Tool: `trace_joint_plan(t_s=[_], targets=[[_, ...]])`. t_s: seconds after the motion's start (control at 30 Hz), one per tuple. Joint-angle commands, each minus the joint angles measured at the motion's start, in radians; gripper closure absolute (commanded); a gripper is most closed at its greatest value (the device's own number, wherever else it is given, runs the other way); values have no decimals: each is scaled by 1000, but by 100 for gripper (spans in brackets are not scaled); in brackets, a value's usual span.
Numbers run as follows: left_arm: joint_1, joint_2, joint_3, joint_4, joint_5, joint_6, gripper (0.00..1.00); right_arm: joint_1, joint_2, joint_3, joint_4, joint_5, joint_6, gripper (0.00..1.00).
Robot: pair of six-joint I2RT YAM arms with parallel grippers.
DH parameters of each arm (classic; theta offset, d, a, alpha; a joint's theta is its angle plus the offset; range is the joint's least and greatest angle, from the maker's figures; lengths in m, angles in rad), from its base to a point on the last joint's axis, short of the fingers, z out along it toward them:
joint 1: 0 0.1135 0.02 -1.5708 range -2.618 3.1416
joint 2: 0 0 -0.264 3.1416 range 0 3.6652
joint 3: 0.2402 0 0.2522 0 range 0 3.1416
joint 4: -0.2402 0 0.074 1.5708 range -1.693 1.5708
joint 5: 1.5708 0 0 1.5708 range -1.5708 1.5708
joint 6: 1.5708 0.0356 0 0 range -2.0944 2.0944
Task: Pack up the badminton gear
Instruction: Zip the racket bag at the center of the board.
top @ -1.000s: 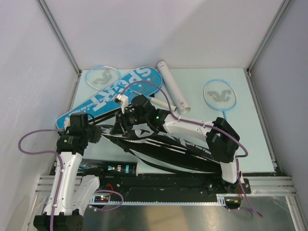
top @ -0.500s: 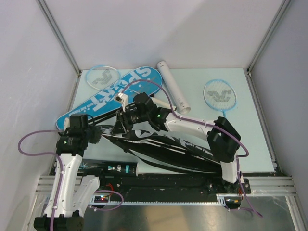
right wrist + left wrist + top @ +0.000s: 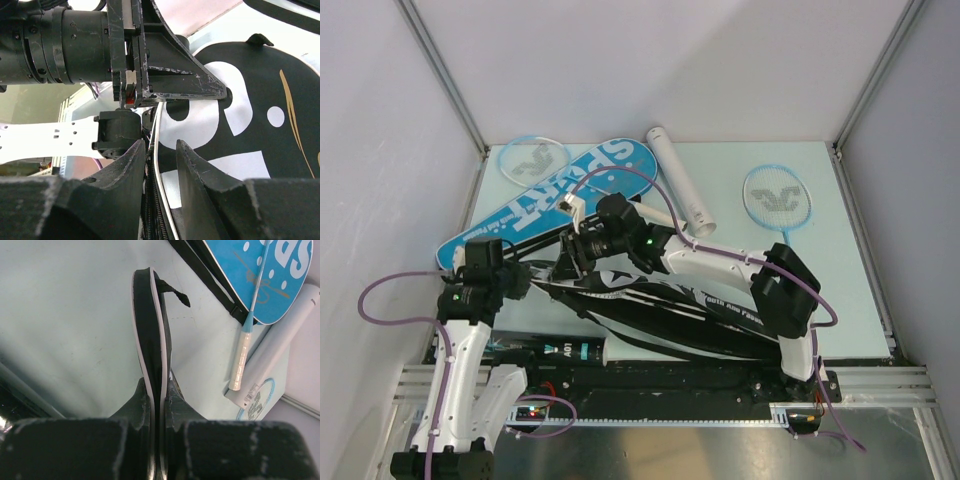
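The black racket cover [image 3: 660,312] lies slantwise across the near middle of the pale green table [image 3: 845,285], and both arms meet at its left end. The left gripper [image 3: 157,390] is pinched tight on the cover's white-piped edge. The right gripper [image 3: 161,150] straddles the same edge with its fingers narrowly apart; whether they actually press it, I cannot tell. Behind lies the blue "SPORT" cover [image 3: 565,185], with a racket head [image 3: 532,158] at its far left. Just to its right is a white shuttle tube [image 3: 682,185], another light-blue racket [image 3: 777,198] lies well to the right, and a black tube [image 3: 555,348] rests along the near edge.
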Motion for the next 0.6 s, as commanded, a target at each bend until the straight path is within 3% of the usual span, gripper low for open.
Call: trace_joint_plan(t_s=[0.0, 0.23, 0.37, 0.57], targets=[[-5, -14, 8, 16, 26, 22, 100, -8, -62, 47, 38, 26, 37, 64], [-5, -17, 15, 15, 20, 21, 100, 2, -109, -4, -42, 63, -12, 66], [-5, -12, 29, 15, 13, 3, 100, 43, -215, -77, -86, 218, -92, 64], [-5, 11, 65, 13, 32, -42, 100, 182, -354, -257, -64, 537, -374, 61]])
